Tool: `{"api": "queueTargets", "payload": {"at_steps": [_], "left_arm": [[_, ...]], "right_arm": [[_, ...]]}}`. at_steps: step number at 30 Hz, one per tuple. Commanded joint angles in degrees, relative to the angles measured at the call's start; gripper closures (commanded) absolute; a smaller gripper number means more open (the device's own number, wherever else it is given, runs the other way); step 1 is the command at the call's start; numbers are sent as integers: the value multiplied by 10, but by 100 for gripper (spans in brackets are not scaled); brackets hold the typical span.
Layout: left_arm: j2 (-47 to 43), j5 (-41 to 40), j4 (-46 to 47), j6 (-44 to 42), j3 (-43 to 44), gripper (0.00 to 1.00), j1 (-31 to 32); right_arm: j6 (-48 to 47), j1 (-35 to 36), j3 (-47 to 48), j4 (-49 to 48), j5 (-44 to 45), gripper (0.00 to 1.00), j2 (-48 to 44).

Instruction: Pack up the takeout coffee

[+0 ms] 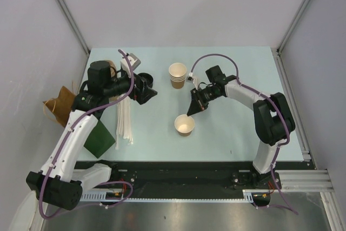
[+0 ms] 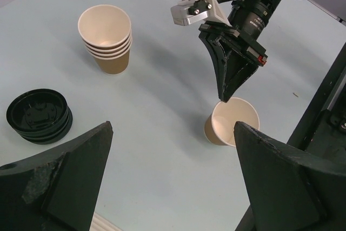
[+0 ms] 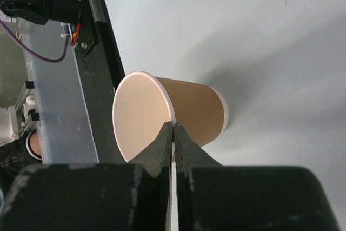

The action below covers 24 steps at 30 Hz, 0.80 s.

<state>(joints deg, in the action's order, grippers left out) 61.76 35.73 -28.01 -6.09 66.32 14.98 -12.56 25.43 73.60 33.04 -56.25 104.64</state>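
Note:
The takeout coffee cup (image 1: 184, 125) is a single small tan paper cup, cream inside, standing open with no lid on it near the middle of the table. It also shows in the left wrist view (image 2: 232, 124) and the right wrist view (image 3: 189, 112). My right gripper (image 1: 191, 113) (image 2: 226, 98) (image 3: 173, 125) slants down and is shut on the cup's far rim, one finger inside and one outside. My left gripper (image 1: 151, 93) (image 2: 173, 125) is open and empty, above the table left of the cup.
A stack of nested tan cups (image 1: 178, 75) (image 2: 106, 39) stands at the back. A stack of black lids (image 2: 39, 116) lies left of it. White sticks (image 1: 124, 120) lie under my left arm. A green bag (image 1: 100, 138) and a brown paper bag (image 1: 60, 106) sit at the table's left edge.

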Motion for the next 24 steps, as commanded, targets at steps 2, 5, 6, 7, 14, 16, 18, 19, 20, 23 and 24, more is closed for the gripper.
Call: {"api": "queueTargets", "payload": {"at_steps": [2, 5, 6, 7, 14, 16, 18, 19, 20, 23, 24], "left_arm": [[-2, 6, 19, -3, 2, 1, 3], [2, -2, 20, -1, 3, 0, 3], [5, -5, 19, 0, 4, 0, 3], [7, -8, 18, 0, 5, 1, 3], [34, -36, 1, -10, 42, 0, 3], [49, -68, -10, -14, 70, 2, 3], [74, -100, -16, -11, 99, 4, 3], [84, -131, -23, -12, 108, 7, 4], [94, -145, -25, -12, 119, 7, 4], [152, -225, -42, -13, 161, 12, 4], [185, -246, -49, -10, 186, 14, 4]], "right_arm": [[-34, -3, 2, -11, -14, 100, 8], [-26, -7, 2, -11, -25, 88, 13], [-25, -9, 3, -11, -23, 85, 14], [-23, -11, 5, -11, -20, 78, 14], [-10, -20, 22, -11, -4, 54, -6], [-4, -29, 34, -8, -1, 45, -22], [5, -38, 56, -4, 7, 38, -37], [9, -42, 64, -3, 22, 33, -52], [13, -53, 72, -2, 32, 29, -60], [13, -67, 117, 11, 85, 13, -87], [10, -68, 139, 19, 105, 12, -93]]}}
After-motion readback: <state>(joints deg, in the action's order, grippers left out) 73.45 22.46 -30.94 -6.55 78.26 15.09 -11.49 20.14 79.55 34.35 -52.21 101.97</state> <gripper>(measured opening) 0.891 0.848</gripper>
